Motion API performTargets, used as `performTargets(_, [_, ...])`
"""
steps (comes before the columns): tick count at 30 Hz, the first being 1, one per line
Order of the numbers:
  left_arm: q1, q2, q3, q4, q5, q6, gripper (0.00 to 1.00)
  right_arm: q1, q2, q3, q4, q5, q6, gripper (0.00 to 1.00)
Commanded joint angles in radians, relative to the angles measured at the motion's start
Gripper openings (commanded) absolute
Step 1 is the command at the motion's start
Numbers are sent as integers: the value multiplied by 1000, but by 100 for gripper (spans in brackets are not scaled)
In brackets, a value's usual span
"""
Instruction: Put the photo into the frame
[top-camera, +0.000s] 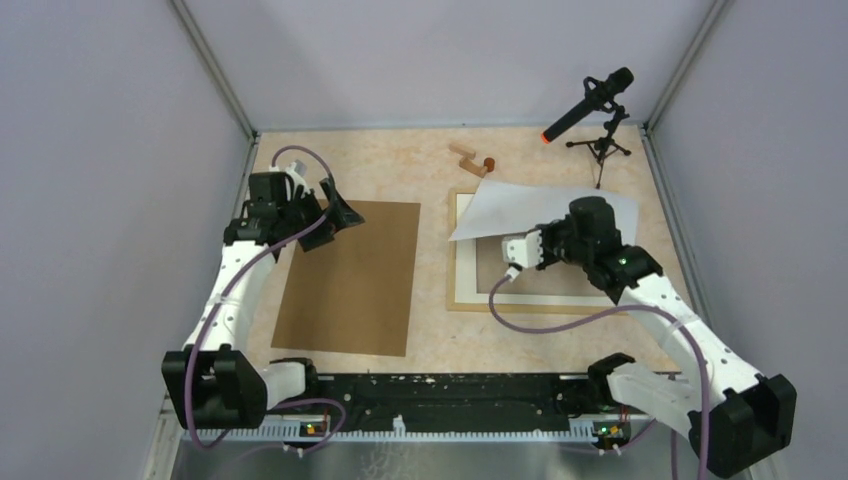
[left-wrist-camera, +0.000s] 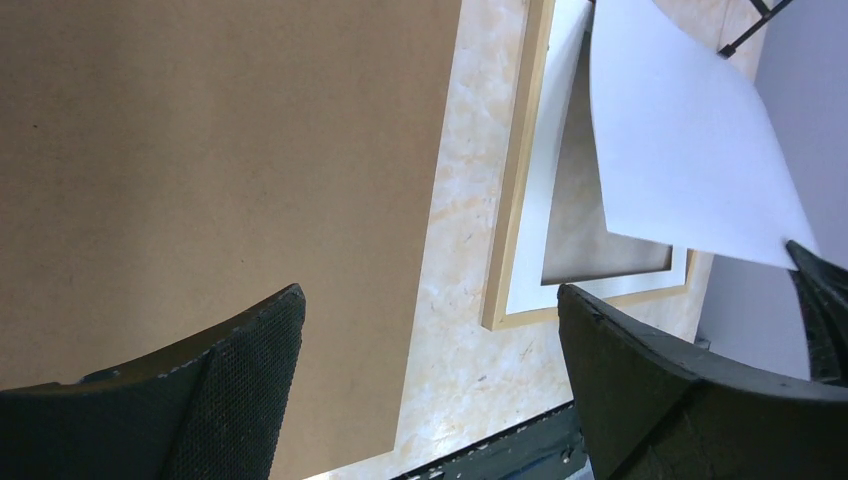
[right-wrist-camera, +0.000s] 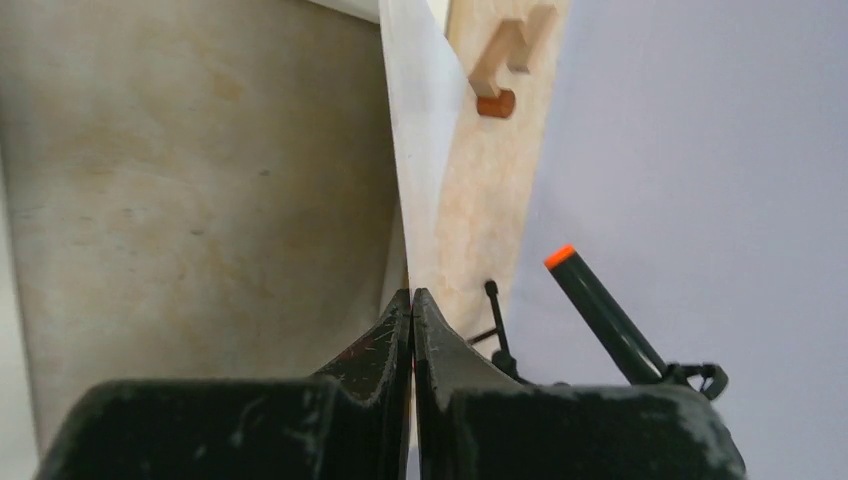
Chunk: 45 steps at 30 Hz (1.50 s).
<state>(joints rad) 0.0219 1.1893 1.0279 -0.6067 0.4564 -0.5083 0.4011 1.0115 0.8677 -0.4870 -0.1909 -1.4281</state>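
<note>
As the right pincer, shut tight on the photo's edge, holds it tilted, white side up, the frame lies just beneath on the table, long axis crosswise; left pincer wide open, empty, well apart

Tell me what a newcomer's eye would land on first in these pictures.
On the right, the photo hangs tilted above the frame, blank white side showing, its edge pinched in the shut right hand. On the left lies a large brown board, with the left hand wide open over its far corner. At the far right stands a black microphone with an orange tip.
</note>
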Motion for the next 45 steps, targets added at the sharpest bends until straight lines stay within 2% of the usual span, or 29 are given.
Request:
performTargets(1, [-18,20,2,33,26,24,99,1,-150,-120,68,-164,-62,0])
performTargets(11, [-47,56,-30,102,87,7,99,1,-226,-262,-91,-260,-68,0])
performTargets(17, [-64,62,-95,206,241,3,99,1,-179,-297,-77,-277,-100,0])
performTargets(25, [-106,68,-159,281,343,-1,99,18,-131,-336,-46,-238,-129,0])
performTargets(29, [-119,70,-171,288,356,4,99,20,-113,-348,-32,-179,-163,0])
performTargets(32, [-134,71,-179,297,357,10,99,17,-98,-340,-46,-75,-213,1])
performTargets(33, [-139,73,-184,303,360,9,99,15,-97,-341,-41,-41,-222,17])
performTargets(34, [-142,77,-189,308,365,8,99,10,-103,-344,-32,-14,-218,41])
performTargets(35, [-145,77,-191,313,371,7,99,1,-119,-344,-28,-2,-205,60])
performTargets(36, [-149,78,-193,314,373,9,99,-11,-142,-337,-35,0,-179,74])
performTargets(37, [-153,79,-193,314,372,12,99,-20,-161,-319,-48,3,-130,93])
performTargets(38, [-156,79,-193,313,371,16,99,-22,-172,-287,-78,8,-60,98])
performTargets(42, [-160,104,-191,327,377,21,99,-21,-173,-4,-196,-142,408,99])
performTargets(43, [-162,114,-188,325,378,22,99,-21,-160,58,-207,-224,573,99])
performTargets(45, [-162,126,-182,318,379,28,99,-21,-144,110,-84,-193,1049,99])
